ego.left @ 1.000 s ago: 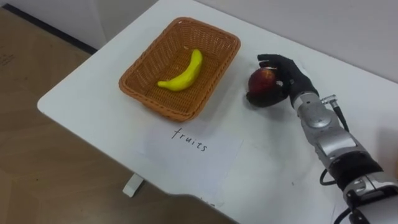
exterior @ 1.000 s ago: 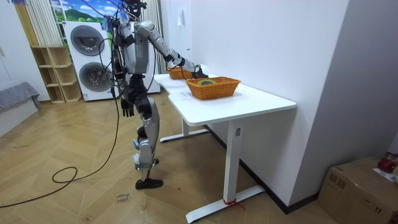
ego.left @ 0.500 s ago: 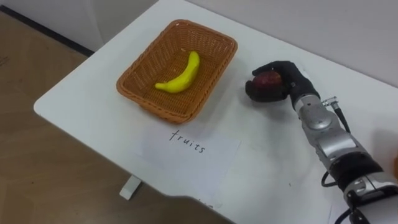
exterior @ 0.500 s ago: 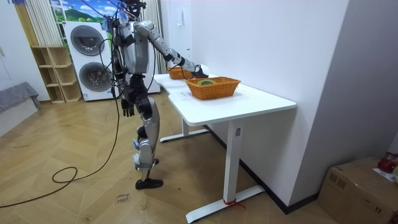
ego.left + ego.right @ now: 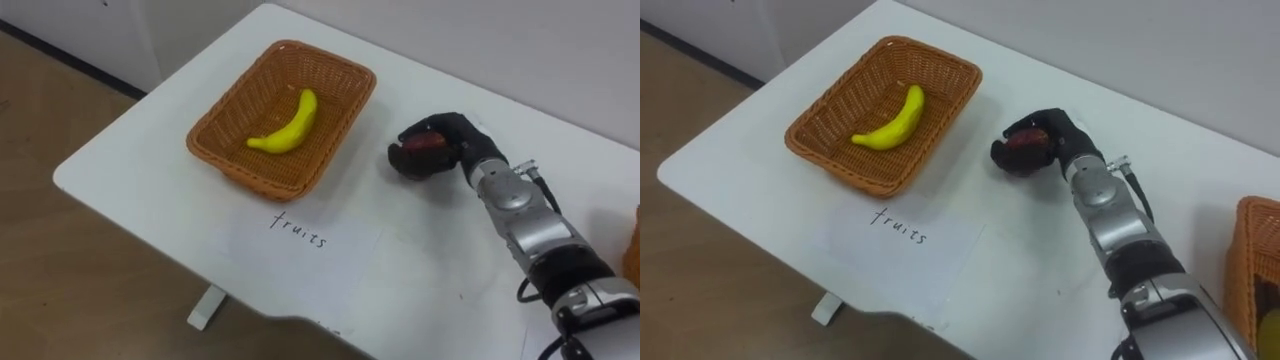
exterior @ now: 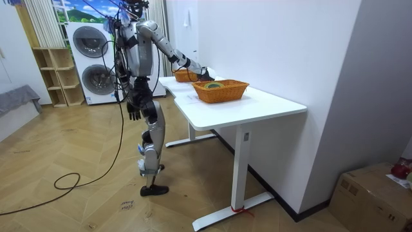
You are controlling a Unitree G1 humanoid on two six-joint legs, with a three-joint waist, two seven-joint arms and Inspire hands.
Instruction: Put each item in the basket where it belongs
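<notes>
Just right of centre, the right hand [image 5: 456, 136] curls round a red apple [image 5: 423, 142] over the white bench [image 5: 140, 160], beside the basket [image 5: 252, 176] holding a banana [image 5: 287, 124].

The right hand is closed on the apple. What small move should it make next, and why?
Probably lift the apple and carry it left over the basket: the right hand curls round it just right of the basket, where the banana lies.

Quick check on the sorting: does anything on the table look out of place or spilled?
Nothing stands out. The banana lies inside the basket, the label lies flat before it, and the right hand is curled round the apple beside the basket.
</notes>
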